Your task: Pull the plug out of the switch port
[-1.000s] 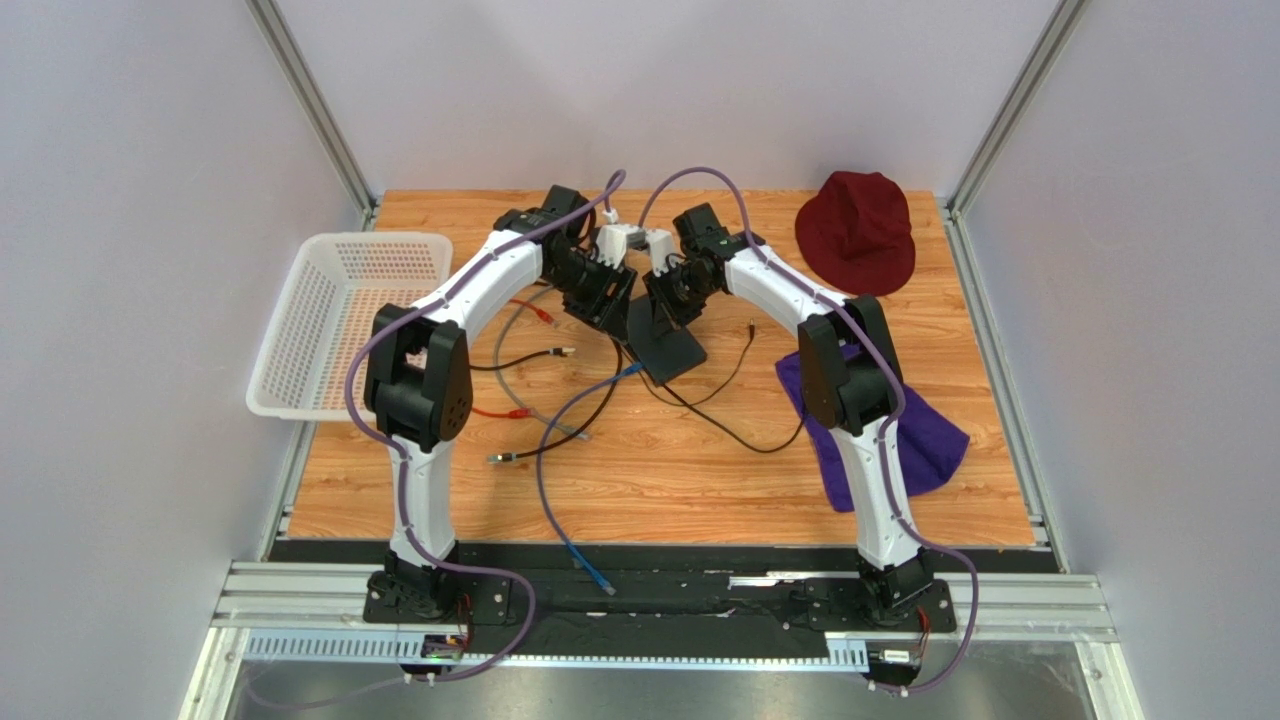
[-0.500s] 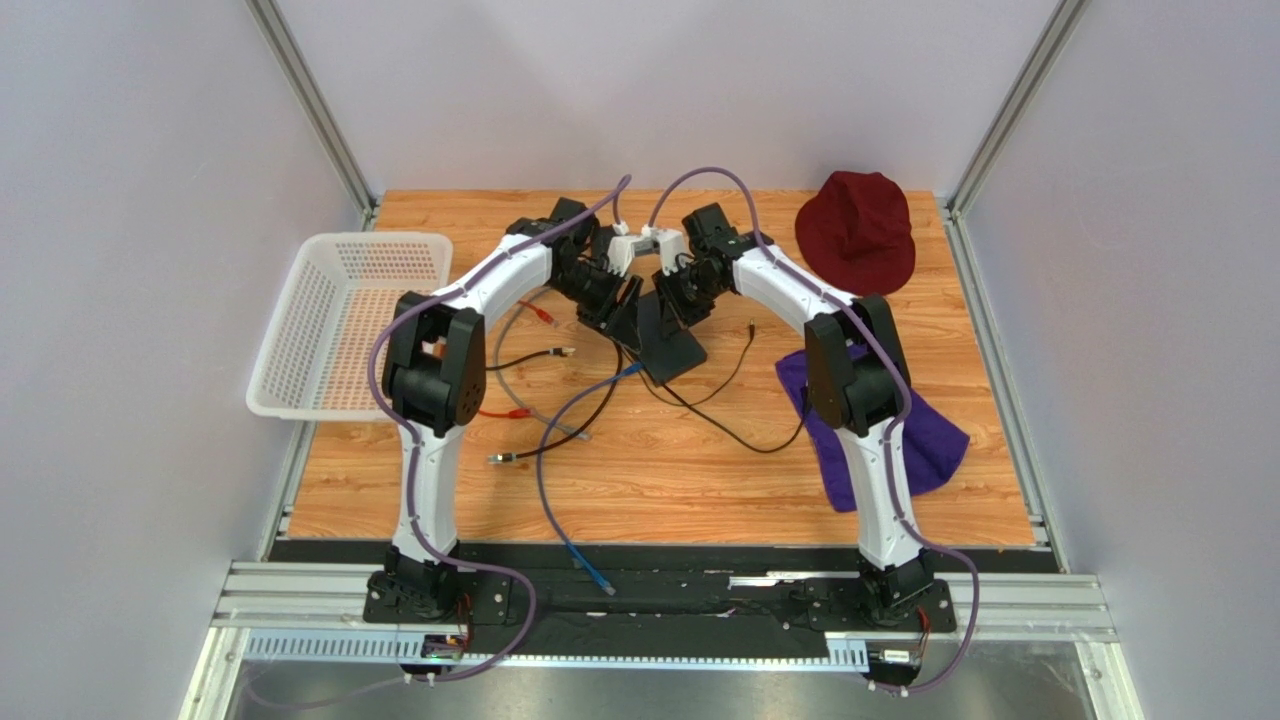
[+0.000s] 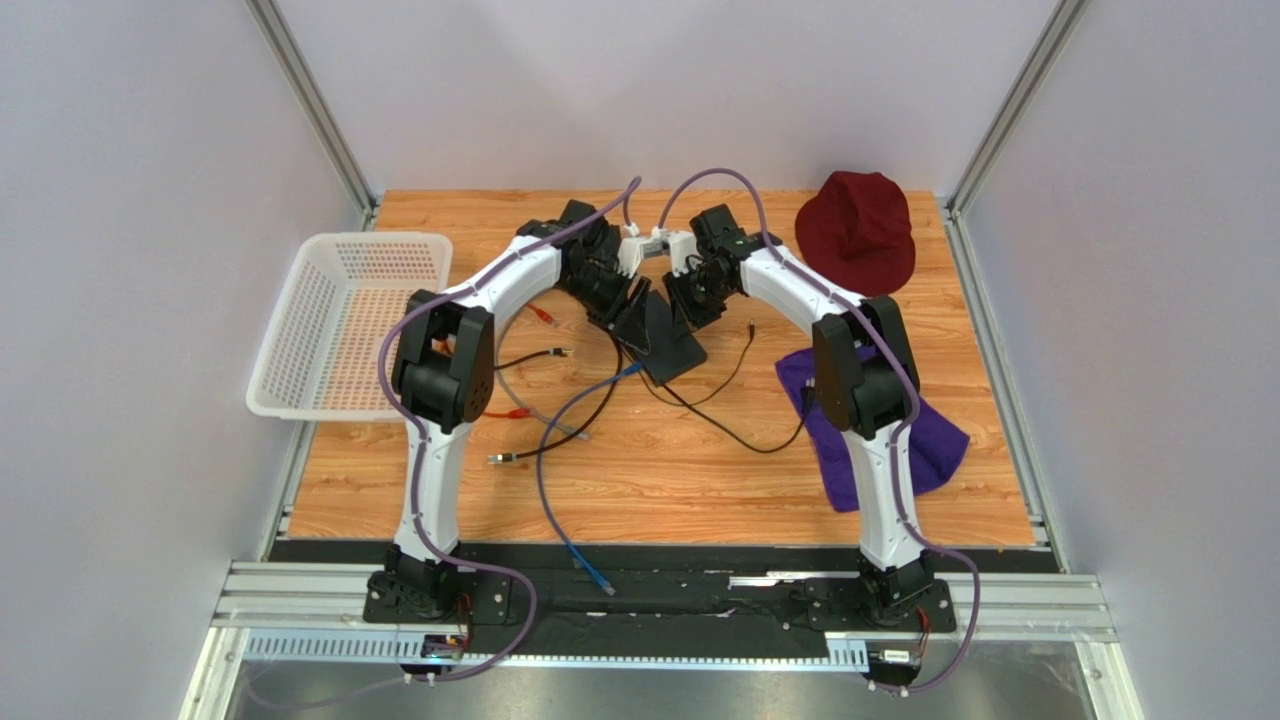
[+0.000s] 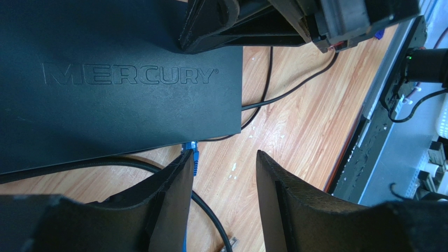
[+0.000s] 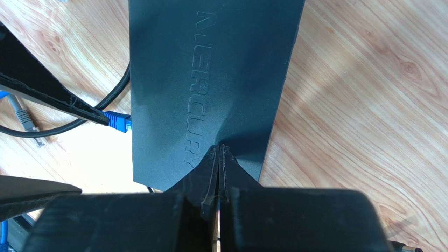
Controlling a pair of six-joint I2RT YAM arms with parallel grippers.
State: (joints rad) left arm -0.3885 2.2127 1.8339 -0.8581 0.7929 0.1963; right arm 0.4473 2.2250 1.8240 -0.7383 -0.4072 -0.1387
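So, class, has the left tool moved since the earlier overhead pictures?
Yes. The left tool has shifted right, farther from the white basket, closing in on the black box.

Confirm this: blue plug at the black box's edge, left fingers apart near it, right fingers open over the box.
Wrong on one count: the right wrist view shows the right fingers pressed shut over the black box, not open. The blue plug is at the box's edge, left fingers apart near it.
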